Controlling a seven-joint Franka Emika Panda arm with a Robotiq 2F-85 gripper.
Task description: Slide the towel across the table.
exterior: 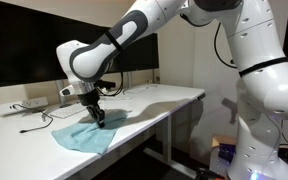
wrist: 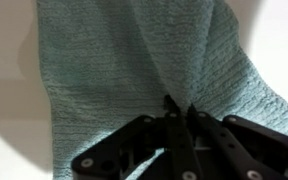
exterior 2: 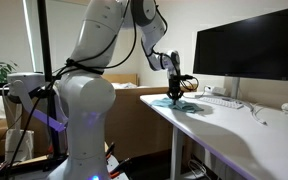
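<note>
Jaws are pinched shut on a fold of the towel (wrist: pixel 124 60), so the grab looks done; the slide across the desk (exterior: pixel 169 100) isn't, I'd say.

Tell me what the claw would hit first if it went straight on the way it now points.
The towel: the claw points straight down, closed, and the wrist view shows its tips in the bunched fabric. Right beneath lies the table, so it would likely press the cloth against the tabletop at once.
</note>
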